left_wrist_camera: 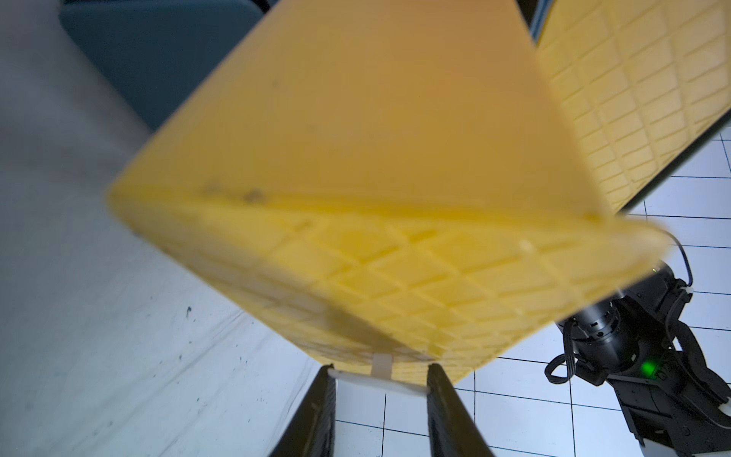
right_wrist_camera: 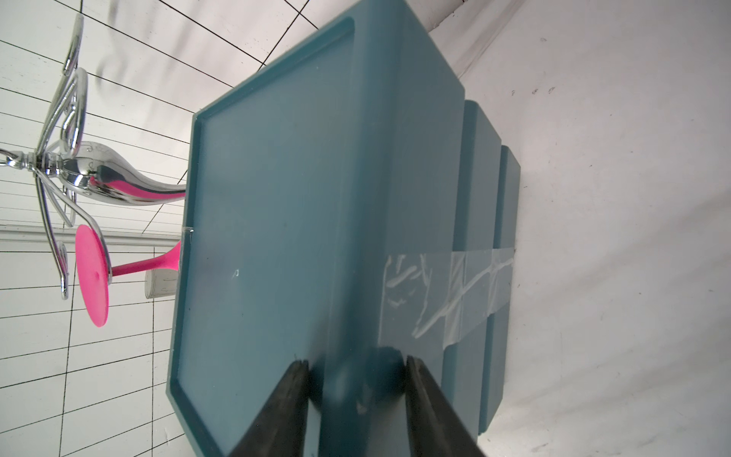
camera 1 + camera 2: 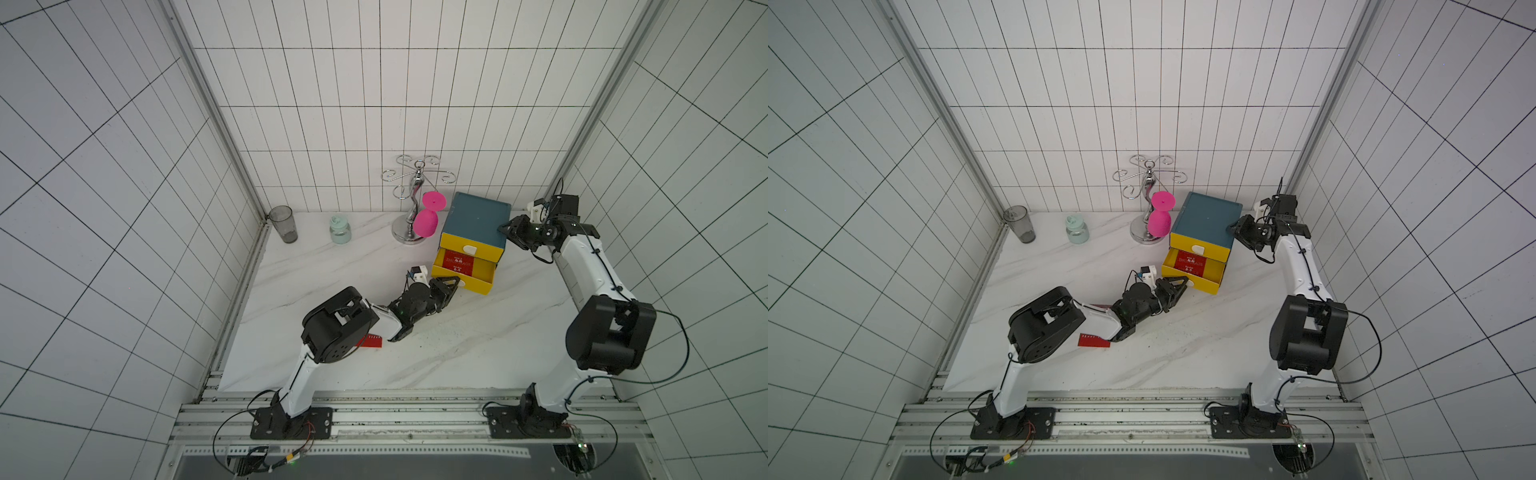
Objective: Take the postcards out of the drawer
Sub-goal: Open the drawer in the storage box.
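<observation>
Left gripper [image 3: 454, 284] is pinching the white handle [image 1: 379, 380] of the open yellow drawer [image 3: 478, 286], and the right gripper [image 3: 503, 228] is clamped on the blue cabinet [image 3: 478, 216]'s right edge. One red postcard [image 3: 457, 262] is lying in the drawer, and a second postcard [image 3: 372, 341] is on the table [image 3: 478, 345], near left under the left arm

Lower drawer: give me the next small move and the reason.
Probably pull the lower drawer a little further out: the left gripper pinches its white handle, the right gripper braces the cabinet, and a postcard seemingly lies partly tucked inside.

drawer [image 3: 478, 286] open below, rack [image 3: 405, 233] nr cabinet [image 3: 478, 218]
</observation>
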`<action>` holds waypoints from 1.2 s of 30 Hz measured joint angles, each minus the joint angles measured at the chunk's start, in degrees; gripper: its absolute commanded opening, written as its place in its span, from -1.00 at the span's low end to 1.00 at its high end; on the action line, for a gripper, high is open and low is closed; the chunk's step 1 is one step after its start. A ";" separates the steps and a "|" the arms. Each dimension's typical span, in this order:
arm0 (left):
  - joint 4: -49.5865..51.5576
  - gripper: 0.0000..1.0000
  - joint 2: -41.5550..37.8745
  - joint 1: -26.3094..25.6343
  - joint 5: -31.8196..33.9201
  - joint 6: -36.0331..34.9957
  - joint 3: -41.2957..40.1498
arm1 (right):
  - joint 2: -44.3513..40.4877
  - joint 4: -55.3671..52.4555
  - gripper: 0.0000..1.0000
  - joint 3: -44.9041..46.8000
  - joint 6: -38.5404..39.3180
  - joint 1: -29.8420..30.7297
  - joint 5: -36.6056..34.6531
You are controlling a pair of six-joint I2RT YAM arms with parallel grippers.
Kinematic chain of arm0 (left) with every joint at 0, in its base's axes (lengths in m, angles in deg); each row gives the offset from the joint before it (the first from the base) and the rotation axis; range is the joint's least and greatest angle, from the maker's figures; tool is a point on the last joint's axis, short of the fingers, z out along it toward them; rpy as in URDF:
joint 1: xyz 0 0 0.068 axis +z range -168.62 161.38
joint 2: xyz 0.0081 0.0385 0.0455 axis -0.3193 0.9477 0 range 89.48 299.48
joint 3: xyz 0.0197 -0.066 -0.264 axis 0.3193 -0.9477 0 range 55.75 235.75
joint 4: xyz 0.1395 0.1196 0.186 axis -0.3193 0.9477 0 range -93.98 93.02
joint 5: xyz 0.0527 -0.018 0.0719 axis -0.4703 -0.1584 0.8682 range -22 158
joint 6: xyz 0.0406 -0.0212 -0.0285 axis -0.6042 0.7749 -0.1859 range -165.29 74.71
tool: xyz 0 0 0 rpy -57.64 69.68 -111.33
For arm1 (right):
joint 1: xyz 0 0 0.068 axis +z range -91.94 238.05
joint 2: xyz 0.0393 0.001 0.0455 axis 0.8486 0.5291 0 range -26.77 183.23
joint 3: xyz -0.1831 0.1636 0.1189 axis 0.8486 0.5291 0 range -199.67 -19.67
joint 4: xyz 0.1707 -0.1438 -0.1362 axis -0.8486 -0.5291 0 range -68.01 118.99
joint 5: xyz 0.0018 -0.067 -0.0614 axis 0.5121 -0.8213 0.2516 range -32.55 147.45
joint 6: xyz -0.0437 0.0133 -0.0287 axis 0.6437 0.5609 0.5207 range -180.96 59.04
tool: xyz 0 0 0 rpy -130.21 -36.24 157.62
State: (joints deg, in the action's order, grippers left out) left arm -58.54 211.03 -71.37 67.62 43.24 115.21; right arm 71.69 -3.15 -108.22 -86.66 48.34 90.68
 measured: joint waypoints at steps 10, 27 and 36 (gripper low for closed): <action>-1.70 -0.32 -4.79 -2.40 2.97 0.17 -7.65 | 0.17 0.02 -0.17 -0.09 0.00 -0.02 0.33; -7.39 -0.27 -5.62 -4.20 6.64 1.22 -12.79 | 1.16 0.04 -0.18 -0.98 -0.02 0.00 1.18; -7.17 0.10 -6.45 -4.28 7.30 1.55 -14.25 | 1.53 0.37 -0.18 -1.20 0.00 0.00 1.33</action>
State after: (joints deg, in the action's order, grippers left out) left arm -65.71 204.59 -75.65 74.92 44.79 100.96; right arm 73.22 -2.78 -109.42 -86.66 48.34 92.02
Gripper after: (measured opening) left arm 0.520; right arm 0.411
